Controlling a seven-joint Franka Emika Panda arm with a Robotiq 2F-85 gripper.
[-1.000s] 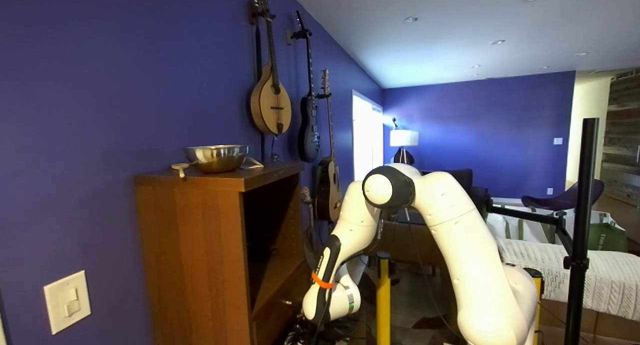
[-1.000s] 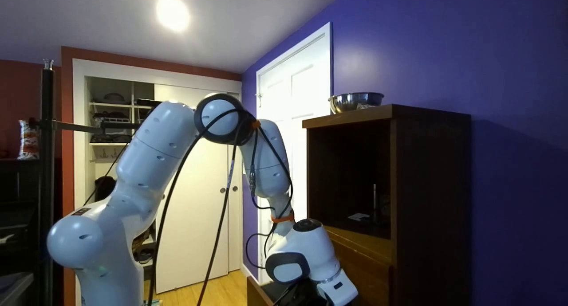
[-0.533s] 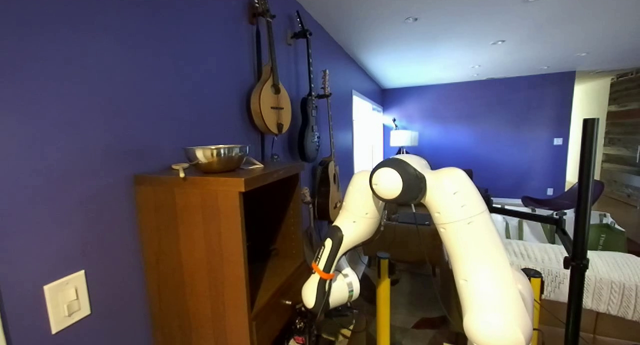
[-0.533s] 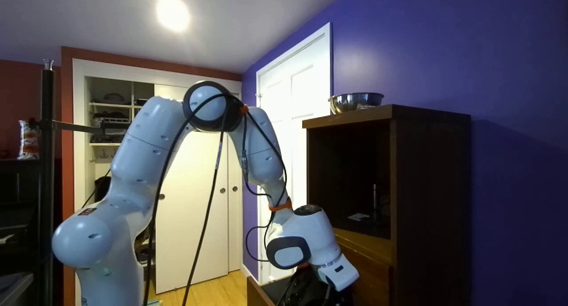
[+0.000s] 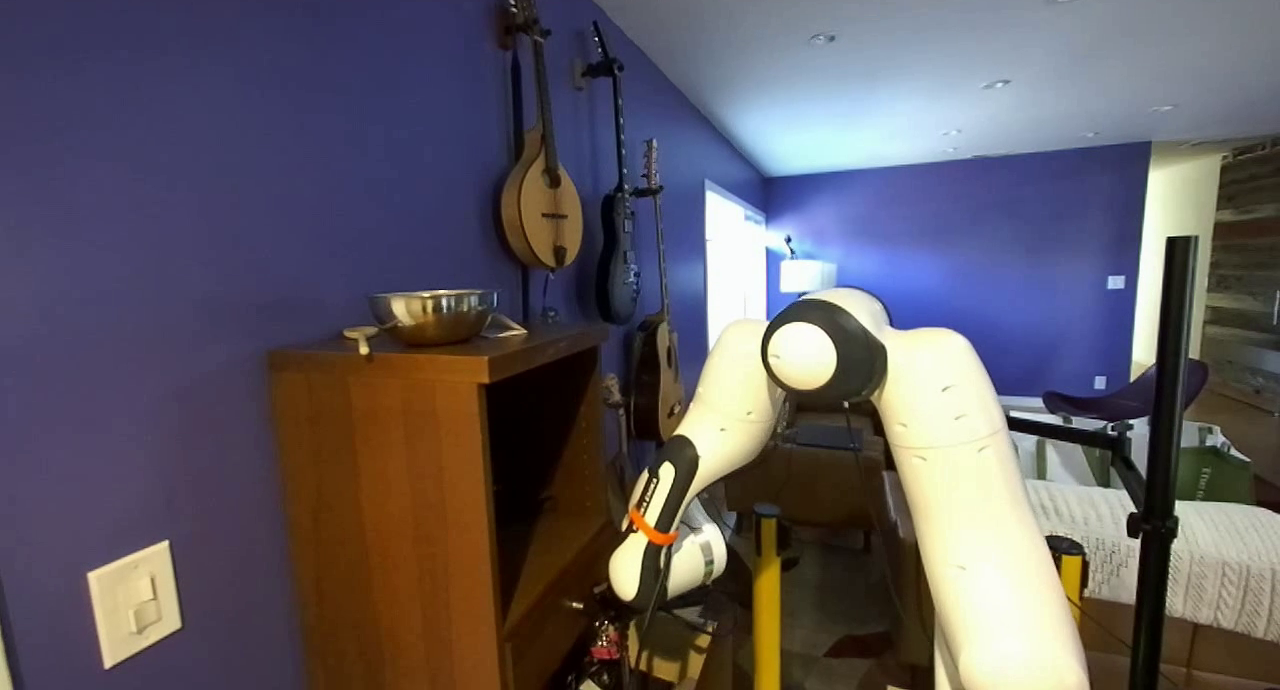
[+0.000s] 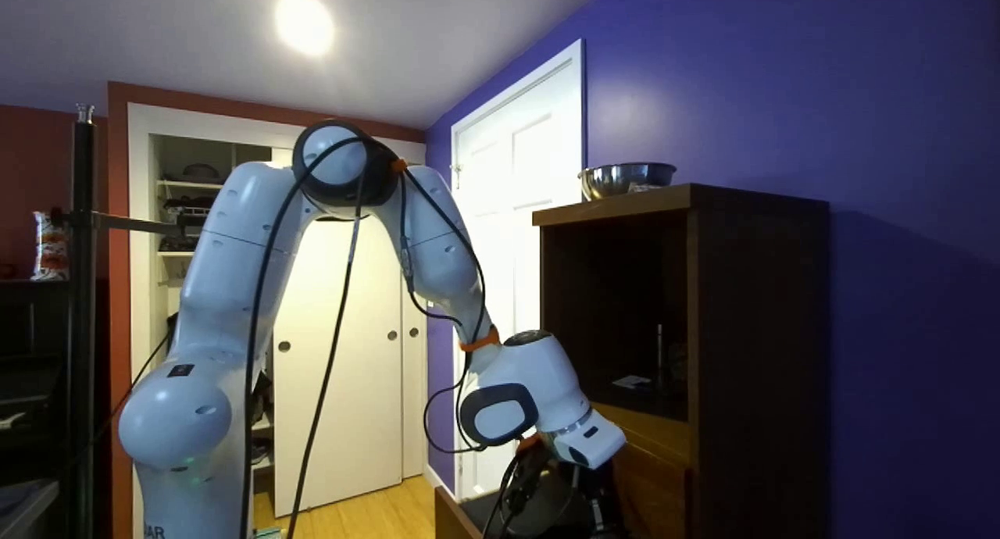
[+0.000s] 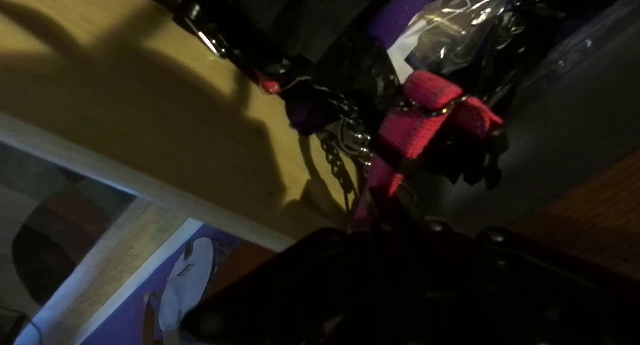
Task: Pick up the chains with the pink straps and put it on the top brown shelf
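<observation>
Chains with pink straps, right of centre in the wrist view: the gripper, jaws together at bottom centre, pinches a strap's lower end. Lower centre in an exterior view: top brown shelf, inside the wooden cabinet.

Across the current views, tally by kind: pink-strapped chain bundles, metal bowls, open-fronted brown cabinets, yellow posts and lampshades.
Chain bundle with pink-red fabric straps: 1
Round shiny metal bowl: 1
Tall open-fronted brown wooden cabinet: 1
Yellow upright posts with dark caps: 2
White drum lampshade: 1
Total: 6
</observation>
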